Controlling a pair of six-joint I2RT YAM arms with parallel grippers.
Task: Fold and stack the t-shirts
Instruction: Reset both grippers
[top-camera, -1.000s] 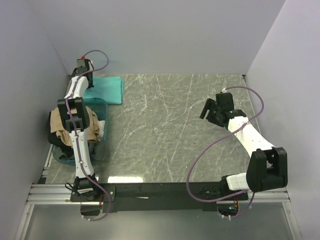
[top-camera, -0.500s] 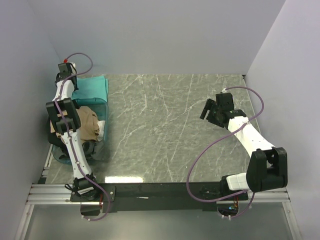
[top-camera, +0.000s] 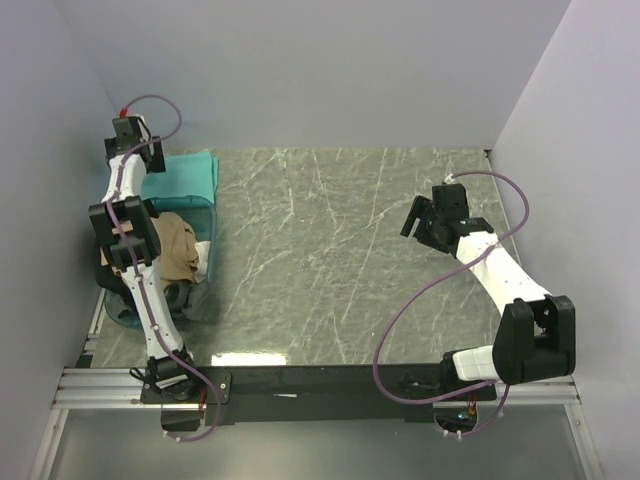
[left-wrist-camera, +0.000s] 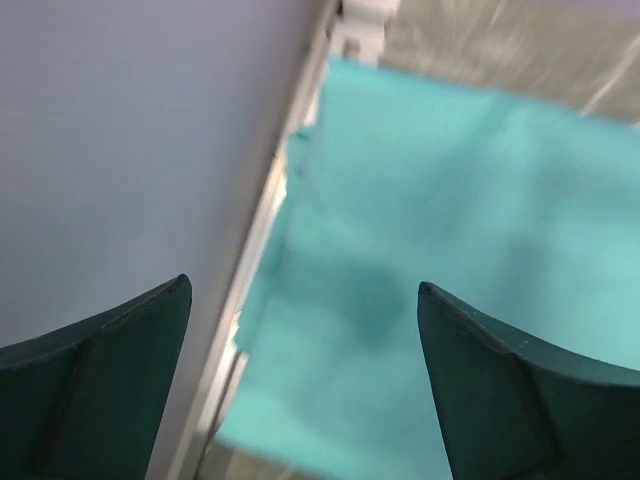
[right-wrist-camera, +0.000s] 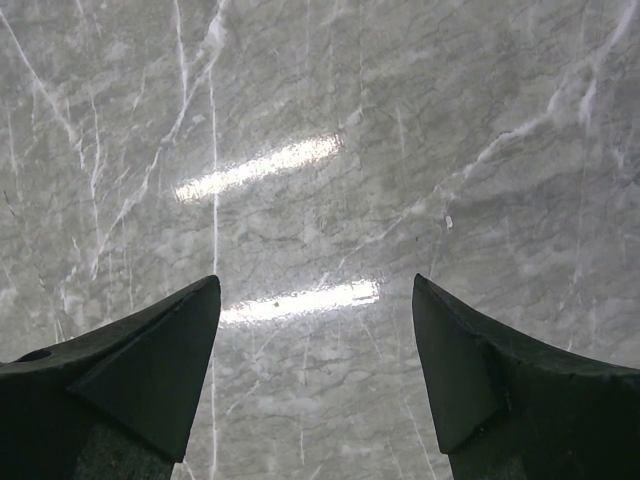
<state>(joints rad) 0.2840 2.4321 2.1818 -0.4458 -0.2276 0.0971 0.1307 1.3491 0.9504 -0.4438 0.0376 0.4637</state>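
A folded teal t-shirt (top-camera: 186, 176) lies flat in the table's far left corner, and it fills most of the left wrist view (left-wrist-camera: 430, 240). My left gripper (top-camera: 138, 158) hovers over its left edge next to the wall, open (left-wrist-camera: 302, 285) with nothing between the fingers. A tan t-shirt (top-camera: 178, 246) lies bunched on top of dark t-shirts (top-camera: 182, 294) in the tub. My right gripper (top-camera: 416, 220) hangs open at mid right, over bare marble (right-wrist-camera: 315, 280), holding nothing.
The translucent bluish tub (top-camera: 206, 212) stands at the left edge, just in front of the teal shirt; the left arm reaches over it. A metal edge rail (left-wrist-camera: 270, 200) and the left wall (left-wrist-camera: 120, 140) run close beside the left gripper. Walls enclose the table on three sides.
The left gripper moved left toward the wall, pulling the teal t-shirt with it, then opened and let the shirt go. The right arm has not moved.
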